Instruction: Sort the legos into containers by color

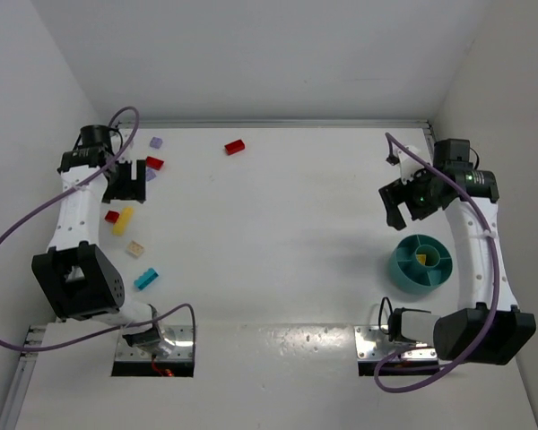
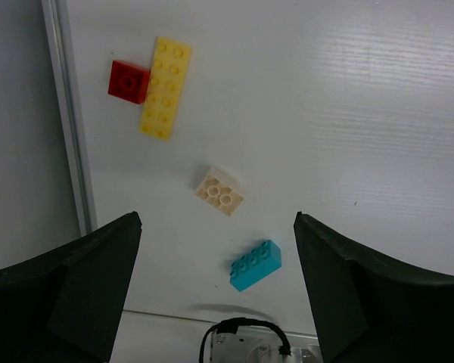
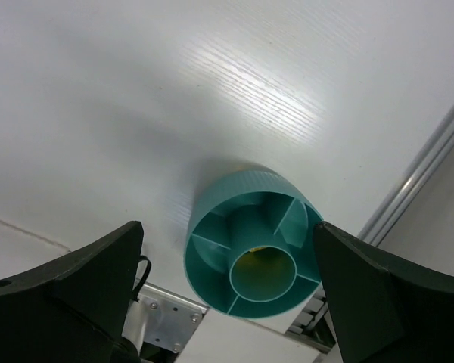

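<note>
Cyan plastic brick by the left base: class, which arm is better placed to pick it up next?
Left. Its open hand hovers on that side, the cyan plastic brick in its wrist view. The right hand hangs by the round teal plastic dish, far across.

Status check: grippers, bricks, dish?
Left gripper open, empty. Right gripper open, empty, near teal dish. Dish holds a yellow piece, centre ring. Yellow brick, red brick, beige brick, cyan brick unsorted.

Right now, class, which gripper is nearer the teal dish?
Right. The right gripper hovers just beyond the teal dish; the left gripper is far off at the opposite side.
</note>
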Controlling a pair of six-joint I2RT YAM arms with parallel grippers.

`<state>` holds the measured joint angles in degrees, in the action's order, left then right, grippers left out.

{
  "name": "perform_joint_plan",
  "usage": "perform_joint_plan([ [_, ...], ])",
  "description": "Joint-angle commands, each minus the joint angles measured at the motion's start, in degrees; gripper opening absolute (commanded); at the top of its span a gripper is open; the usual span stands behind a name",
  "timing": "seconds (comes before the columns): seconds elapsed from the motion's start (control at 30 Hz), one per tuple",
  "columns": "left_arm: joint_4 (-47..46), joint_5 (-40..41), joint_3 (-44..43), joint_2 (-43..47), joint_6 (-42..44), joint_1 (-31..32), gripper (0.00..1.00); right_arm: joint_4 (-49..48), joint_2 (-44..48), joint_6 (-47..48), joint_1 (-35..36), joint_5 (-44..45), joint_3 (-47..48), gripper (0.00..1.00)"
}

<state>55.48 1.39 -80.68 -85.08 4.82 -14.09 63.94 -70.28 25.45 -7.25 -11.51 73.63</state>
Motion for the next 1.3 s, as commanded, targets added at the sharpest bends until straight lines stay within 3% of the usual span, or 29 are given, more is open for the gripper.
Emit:
perform_joint_plan([
  [0.0, -0.99, 3.35, 0.26, 1.33, 1.24, -0.33, 0.88, -1.01, 0.14, -0.76, 0.39, -4.66, -0.41, 0.9],
  [0.17, -0.99, 5.38, 2.98, -1.22, 0.64, -5.06, 0.8, -0.49, -1.69, -0.14, 0.39, -5.19, -0.41, 0.89],
  [0.4, -3.1, -1.98, 4.13, -6.15, 3.0, -14.73, 0.77, 0.13, -4.33, -1.37, 0.39, -6.25, 0.64, 0.87],
  [0.67, -8.98, -8.15, 5.8, -11.68, 4.85, -15.44, 0.72, 1.18, -5.48, -1.9, 0.39, -5.72, 1.79, 0.86],
  [0.83, -11.36, -7.55, 5.8, -16.34, 4.85, -15.44, 0.66, 1.8, -5.48, -1.9, 0.39, -5.1, 2.31, 0.86],
  [1.27, -14.96, -5.87, 4.66, -22.23, 5.99, -15.44, 0.63, 2.85, -7.15, -2.43, 0.39, -4.58, 3.89, 0.86],
])
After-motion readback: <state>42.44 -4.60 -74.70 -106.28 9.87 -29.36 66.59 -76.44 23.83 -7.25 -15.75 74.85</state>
